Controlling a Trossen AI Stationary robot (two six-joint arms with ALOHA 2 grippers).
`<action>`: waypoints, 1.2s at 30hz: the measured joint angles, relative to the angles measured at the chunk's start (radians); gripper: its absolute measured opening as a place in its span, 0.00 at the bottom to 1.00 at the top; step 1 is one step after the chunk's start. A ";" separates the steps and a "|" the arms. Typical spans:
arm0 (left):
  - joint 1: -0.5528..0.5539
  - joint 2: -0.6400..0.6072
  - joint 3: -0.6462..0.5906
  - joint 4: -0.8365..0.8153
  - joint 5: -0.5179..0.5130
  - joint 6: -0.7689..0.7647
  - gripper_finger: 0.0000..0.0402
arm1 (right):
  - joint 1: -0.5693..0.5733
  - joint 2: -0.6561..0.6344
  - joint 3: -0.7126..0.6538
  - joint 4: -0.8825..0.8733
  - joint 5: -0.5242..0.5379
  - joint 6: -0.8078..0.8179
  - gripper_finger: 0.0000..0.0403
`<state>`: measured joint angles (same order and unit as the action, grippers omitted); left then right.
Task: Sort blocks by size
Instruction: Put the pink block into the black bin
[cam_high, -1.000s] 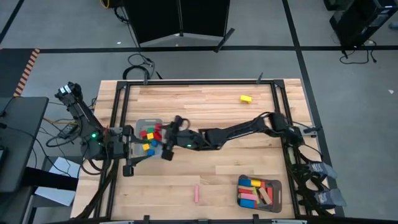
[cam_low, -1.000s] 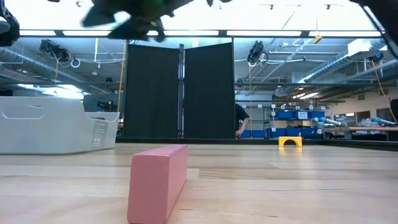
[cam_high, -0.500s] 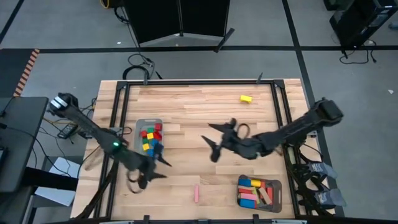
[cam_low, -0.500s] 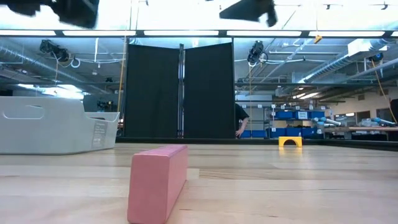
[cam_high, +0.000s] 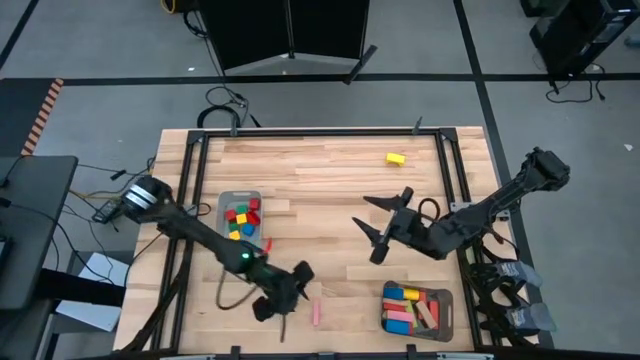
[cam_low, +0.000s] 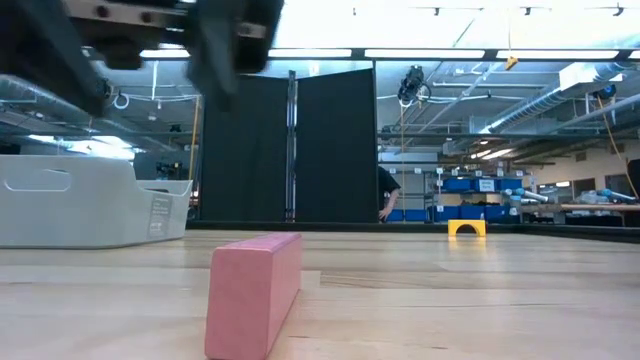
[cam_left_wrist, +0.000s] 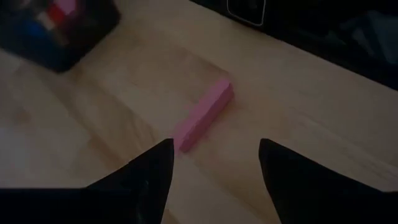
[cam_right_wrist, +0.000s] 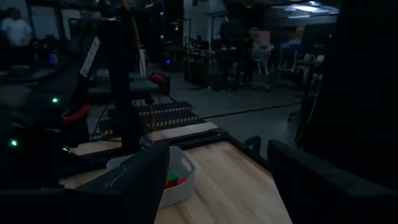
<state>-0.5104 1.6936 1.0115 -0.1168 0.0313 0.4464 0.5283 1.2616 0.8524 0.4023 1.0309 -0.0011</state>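
Blocks lay in several spots: a pink bar (cam_high: 317, 313) on the counter (cam_high: 330, 175) near its front edge, a yellow piece (cam_high: 396, 158) far back, small cubes (cam_high: 240, 220) in the left tray (cam_high: 226, 199), and longer bars (cam_high: 410, 305) in the right tray (cam_high: 447, 296). The left pincer (cam_high: 285, 298) hung just beside the pink bar, fingers spread and empty. The right pincer (cam_high: 383, 225) hovered mid-counter, also open, holding nothing.
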 joint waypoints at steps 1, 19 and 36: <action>0.008 0.028 0.032 -0.014 0.020 0.020 0.61 | 0.006 -0.004 0.000 -0.003 0.000 -0.011 0.70; 0.054 0.399 0.356 -0.146 0.084 0.156 0.60 | 0.059 -0.040 0.000 0.008 0.007 -0.129 0.70; 0.137 0.447 0.367 0.018 0.013 0.172 0.15 | 0.109 -0.158 0.000 0.017 0.052 -0.246 0.69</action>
<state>-0.3735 2.1403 1.3781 -0.0985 0.0444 0.6180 0.6371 1.1035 0.8524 0.4192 1.0825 -0.2471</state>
